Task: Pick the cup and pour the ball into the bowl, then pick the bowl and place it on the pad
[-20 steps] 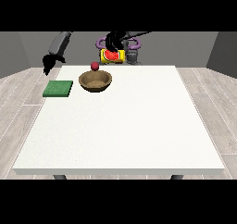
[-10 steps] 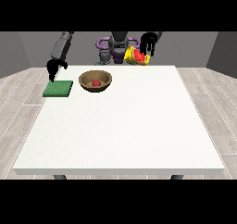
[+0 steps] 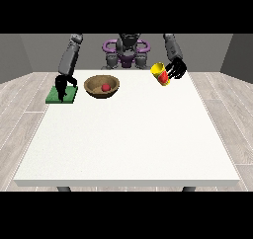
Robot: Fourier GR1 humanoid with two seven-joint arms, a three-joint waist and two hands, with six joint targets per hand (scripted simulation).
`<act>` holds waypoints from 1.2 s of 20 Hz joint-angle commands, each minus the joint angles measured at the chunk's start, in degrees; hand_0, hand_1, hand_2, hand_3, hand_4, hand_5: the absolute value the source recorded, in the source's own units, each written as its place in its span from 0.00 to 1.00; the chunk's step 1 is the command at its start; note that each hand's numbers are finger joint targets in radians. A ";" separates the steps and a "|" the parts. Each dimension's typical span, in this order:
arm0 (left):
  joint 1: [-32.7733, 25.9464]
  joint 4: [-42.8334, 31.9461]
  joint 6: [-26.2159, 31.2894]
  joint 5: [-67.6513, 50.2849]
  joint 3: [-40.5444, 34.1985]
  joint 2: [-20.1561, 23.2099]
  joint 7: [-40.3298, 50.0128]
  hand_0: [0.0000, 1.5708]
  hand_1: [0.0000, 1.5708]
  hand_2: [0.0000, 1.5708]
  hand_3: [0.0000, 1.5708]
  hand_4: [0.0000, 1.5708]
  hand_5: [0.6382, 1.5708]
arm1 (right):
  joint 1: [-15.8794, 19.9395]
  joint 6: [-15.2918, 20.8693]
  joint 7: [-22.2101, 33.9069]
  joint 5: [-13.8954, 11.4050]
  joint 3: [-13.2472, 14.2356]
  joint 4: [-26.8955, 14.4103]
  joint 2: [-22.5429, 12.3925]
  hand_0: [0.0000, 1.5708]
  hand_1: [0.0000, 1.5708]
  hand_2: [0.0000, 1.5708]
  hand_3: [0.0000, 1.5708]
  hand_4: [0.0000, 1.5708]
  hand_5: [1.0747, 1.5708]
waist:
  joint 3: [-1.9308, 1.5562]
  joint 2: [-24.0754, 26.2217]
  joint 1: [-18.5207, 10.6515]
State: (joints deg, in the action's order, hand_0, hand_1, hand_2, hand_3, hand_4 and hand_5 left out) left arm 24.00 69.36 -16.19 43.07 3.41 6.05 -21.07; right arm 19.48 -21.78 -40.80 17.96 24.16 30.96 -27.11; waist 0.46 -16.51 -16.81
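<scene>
Now the ball (image 3: 105, 87) lies in the bowl (image 3: 102, 86); my hand at the view's left (image 3: 62, 87), fingers' state unclear, hangs over the pad (image 3: 62, 95) at the bowl's nine o'clock, nearer than the hand at the view's right (image 3: 176, 68) grasping the tilted cup (image 3: 160, 74).

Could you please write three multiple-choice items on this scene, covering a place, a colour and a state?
1. Where is the red ball?
A. in the bowl
B. in the cup
C. on the pad

2. What colour is the pad?
A. blue
B. green
C. white

3. How is the cup held?
A. standing on the table
B. upside down on the pad
C. tilted in the hand at the view's right

Answers: 1 A, the ball lies inside the bowl. 2 B, the flat square is green. 3 C, the cup is off the table and leans sideways.
</scene>
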 commanded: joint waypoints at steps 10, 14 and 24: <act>2.09 -11.42 15.88 -25.93 -11.08 -1.20 -14.62 0.00 0.00 0.00 0.00 0.00 0.00 | 6.38 2.94 3.72 1.55 -1.17 5.97 2.03 0.00 0.00 0.00 0.00 0.00 1.00 | -0.41 -6.98 2.95; 4.23 -11.24 17.13 -26.87 -11.64 -0.35 -14.35 0.00 0.00 0.00 0.00 0.00 0.02 | 7.35 6.23 5.27 1.55 -2.17 4.76 7.22 0.00 0.00 0.00 0.00 0.00 1.00 | -0.45 -6.16 2.53; -2.89 -22.49 16.20 -28.47 -16.21 1.80 -12.14 0.00 0.00 0.00 0.00 0.00 0.03 | 5.51 10.83 21.45 1.33 -7.56 11.36 12.49 0.00 0.00 0.00 0.00 0.00 1.00 | -0.34 14.15 13.17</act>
State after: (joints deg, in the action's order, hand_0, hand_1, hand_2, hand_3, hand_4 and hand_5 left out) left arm 21.76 51.76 -0.02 15.64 -10.74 6.89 -35.51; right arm 23.96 -15.75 -27.59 20.04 19.69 39.08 -18.18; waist 0.47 -9.89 -7.82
